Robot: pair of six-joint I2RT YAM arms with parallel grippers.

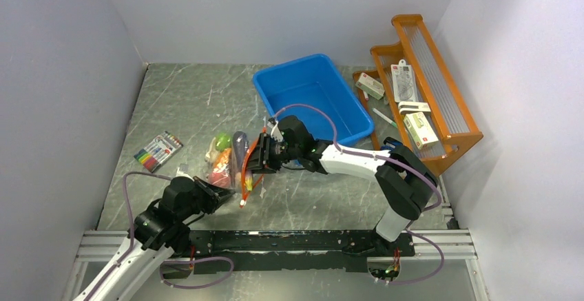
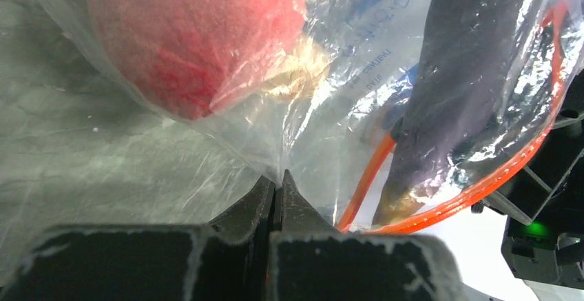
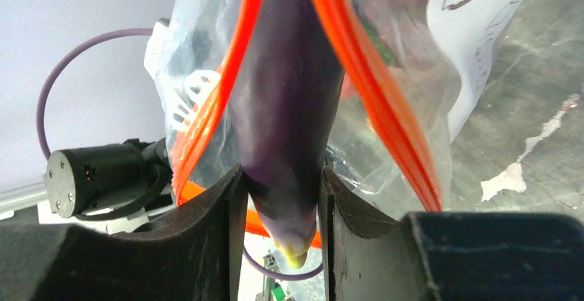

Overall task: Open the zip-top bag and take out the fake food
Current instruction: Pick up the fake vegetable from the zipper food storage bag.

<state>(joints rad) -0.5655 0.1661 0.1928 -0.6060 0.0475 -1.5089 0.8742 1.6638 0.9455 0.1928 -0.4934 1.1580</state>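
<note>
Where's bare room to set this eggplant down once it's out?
The blue bin is bare inside. Tabletop is free between the zip-top bag and the near rail, and behind the marker pack. Crowded: around the bag and on the orange rack.

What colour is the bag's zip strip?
Red-orange. The zip strip shows best in the right wrist view, running down either side of the purple eggplant.

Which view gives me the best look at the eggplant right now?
Right wrist: the eggplant fills the frame, pinched in the right gripper, poking from the open bag. Left wrist shows it dimly through plastic; top view shows it small, partly hidden.
</note>
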